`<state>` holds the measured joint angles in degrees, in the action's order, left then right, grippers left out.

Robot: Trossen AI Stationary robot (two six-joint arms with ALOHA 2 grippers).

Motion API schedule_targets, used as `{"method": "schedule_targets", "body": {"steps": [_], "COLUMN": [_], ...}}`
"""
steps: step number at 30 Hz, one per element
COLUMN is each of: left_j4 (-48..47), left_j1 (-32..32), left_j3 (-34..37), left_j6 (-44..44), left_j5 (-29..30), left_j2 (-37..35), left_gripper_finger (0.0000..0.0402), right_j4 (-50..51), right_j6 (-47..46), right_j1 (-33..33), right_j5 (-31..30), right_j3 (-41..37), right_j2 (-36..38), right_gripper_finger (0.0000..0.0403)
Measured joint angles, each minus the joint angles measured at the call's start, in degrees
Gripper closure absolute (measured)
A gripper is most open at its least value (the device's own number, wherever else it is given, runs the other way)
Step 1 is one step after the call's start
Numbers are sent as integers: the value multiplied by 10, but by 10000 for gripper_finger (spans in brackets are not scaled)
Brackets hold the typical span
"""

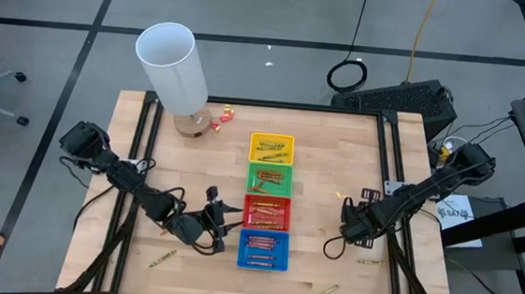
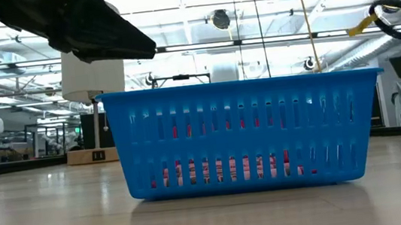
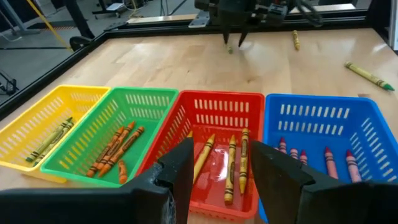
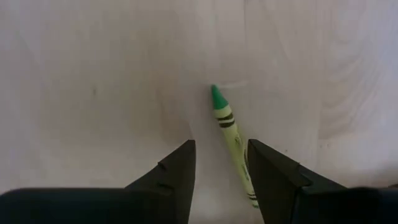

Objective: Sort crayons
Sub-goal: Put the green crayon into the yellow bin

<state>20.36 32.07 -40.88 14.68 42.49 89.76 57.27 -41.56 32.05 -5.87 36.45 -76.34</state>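
Four trays are sitting in a row: yellow (image 1: 271,148), green (image 1: 268,178), red (image 1: 266,211), blue (image 1: 263,250). One white cylinder (image 1: 173,66) is standing; two arms are working.

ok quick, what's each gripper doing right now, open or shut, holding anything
Left gripper: open, empty, facing the red slotted plastic tray.
Right gripper: open, empty, over a thin green paper-wrapped crayon lying on the table.
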Motion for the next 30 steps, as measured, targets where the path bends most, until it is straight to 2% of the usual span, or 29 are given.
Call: {"method": "schedule_targets", "body": {"steps": [4, 8, 18, 26, 30], "left_j4": [0, 0, -2, -2, 8], "left_j1": [4, 4, 4, 3, -3], "left_j3": [0, 0, 0, 0, 0], "left_j6": [0, 0, 0, 0, 0], "left_j5": [0, 0, 0, 0, 0], "left_j2": [0, 0, 0, 0, 0], "left_gripper_finger": [245, 245, 245, 245, 245], "right_j4": [-6, -41, -71, -68, -116], "right_j6": [7, 22, 22, 2, 6], "right_j1": [-2, -7, -9, -9, -10], "right_j5": [-16, -2, 16, 11, -29], "right_j3": [-19, -45, -61, -24, 29], "right_j2": [0, 2, 1, -1, -1], "right_gripper_finger": [274, 291, 391, 391, 400]}}
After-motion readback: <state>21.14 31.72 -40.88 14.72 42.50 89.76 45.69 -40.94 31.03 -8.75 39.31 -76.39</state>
